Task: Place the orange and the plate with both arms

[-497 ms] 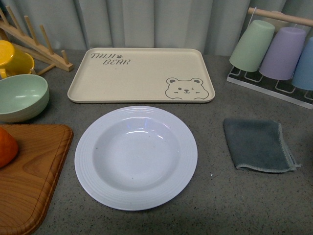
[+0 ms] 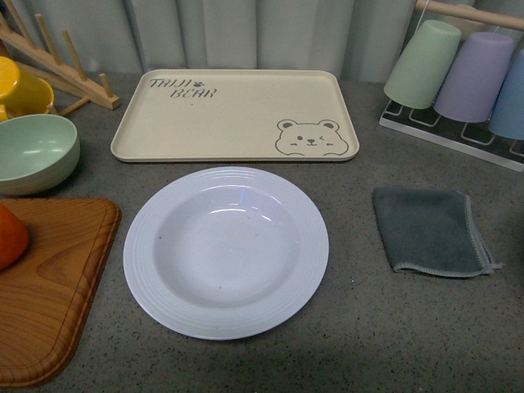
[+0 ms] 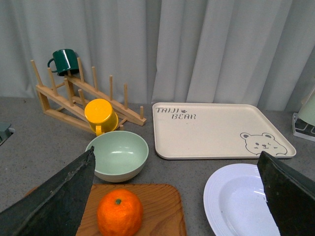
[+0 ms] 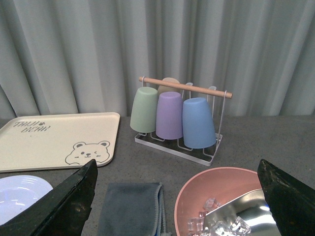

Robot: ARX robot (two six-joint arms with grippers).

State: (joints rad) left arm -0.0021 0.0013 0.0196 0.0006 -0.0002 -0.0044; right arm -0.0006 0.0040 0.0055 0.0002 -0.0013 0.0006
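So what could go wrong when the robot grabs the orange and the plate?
The orange is round and sits loose on the wooden board, so a nudge from the open left gripper might roll it toward the pale green bowl. The white plate lies flat on the table, so its low rim may be hard to pinch and could slip.

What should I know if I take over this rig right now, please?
Hands: the left hand is open and empty, pointed level toward the curtain; the right hand is open and empty.
Things: the orange lies on the wooden board at the robot's left; the plate sits on the counter, in front of the bear tray and apart from it.
Done: nothing grasped or placed yet.
Left: grasp and place both the orange and the plate.
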